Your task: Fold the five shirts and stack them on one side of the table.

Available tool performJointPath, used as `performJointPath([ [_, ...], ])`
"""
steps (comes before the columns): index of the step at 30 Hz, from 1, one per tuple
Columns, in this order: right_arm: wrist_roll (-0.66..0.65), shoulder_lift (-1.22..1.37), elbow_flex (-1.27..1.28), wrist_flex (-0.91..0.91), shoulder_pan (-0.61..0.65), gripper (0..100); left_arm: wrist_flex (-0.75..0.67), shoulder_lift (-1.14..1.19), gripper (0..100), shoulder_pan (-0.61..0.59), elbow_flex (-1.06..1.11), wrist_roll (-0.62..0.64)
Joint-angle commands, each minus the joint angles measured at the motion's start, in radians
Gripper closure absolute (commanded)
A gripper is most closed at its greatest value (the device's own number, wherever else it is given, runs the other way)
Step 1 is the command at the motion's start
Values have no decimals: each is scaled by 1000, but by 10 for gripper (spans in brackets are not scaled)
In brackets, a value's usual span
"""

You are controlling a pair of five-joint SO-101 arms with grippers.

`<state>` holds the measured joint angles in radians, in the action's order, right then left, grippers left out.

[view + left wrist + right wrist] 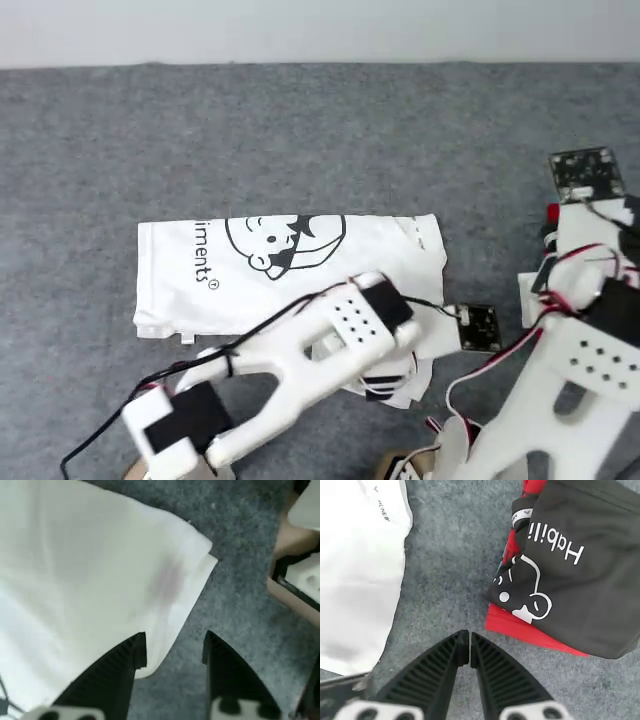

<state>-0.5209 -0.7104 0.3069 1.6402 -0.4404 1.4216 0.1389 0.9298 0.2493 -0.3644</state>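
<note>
The left gripper (pixel 175 639), jaws apart astride a corner of the white shirt (pixel 290 265) lying part-folded on the middle of the table (pixel 100 150), and the right gripper (pixel 469 636), jaws together on nothing, hover near a side stack of a black shirt (pixel 580 580) on a red shirt (pixel 520 625), so the white shirt's folding and stacking apparently remain.

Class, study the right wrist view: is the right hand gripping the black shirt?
No, the right hand is shut on nothing over the grey table, apart from the black shirt lying beside it.

High overview, wrist close-ups, shared shirt (pixel 335 262)
</note>
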Motion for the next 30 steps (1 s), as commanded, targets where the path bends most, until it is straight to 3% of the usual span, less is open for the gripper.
performJointPath([
  [1, 2, -51, 17, -38, -10, 984, -57, 40, 807, 8, -12, 11],
  [7, 2, -73, 32, -62, -10, 984, -112, 160, 809, 3, -10, 17],
  [14, 2, -73, 32, -61, -10, 984, -146, 226, 817, 3, -47, 114],
  [18, 2, -73, 31, -61, -10, 984, -169, 239, 915, 5, -48, 121],
  [21, 2, -73, 31, -61, -10, 984, -175, 229, 981, 8, -50, 120],
  [30, 2, -73, 31, -61, -10, 984, -150, 68, 985, 0, -56, 80],
])
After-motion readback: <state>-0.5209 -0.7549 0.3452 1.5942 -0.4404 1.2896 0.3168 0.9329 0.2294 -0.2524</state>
